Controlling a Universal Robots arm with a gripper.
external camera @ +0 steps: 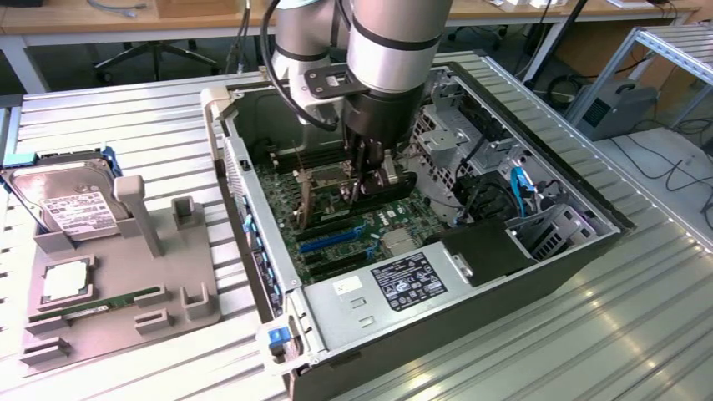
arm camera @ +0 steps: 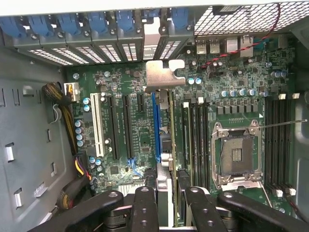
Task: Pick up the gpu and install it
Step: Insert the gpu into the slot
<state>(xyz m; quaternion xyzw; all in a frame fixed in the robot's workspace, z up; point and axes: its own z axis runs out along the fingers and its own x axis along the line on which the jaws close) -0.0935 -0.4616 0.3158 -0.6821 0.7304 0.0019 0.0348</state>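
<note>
One tool grips the gpu edge-on above the motherboard inside the case.

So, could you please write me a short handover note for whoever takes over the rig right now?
Gripper: inside the open computer case, shut on the gpu, which it holds edge-down over the motherboard.
GPU: its silver end bracket points at the rear slot openings, and the card lines up beside the blue expansion slot; whether it touches the slot cannot be told.
Done: the card is picked up and brought into the case.
Left: seating it is not confirmed.
Elsewhere: the hard drive and RAM stick lie on the grey fixture outside the case.
</note>
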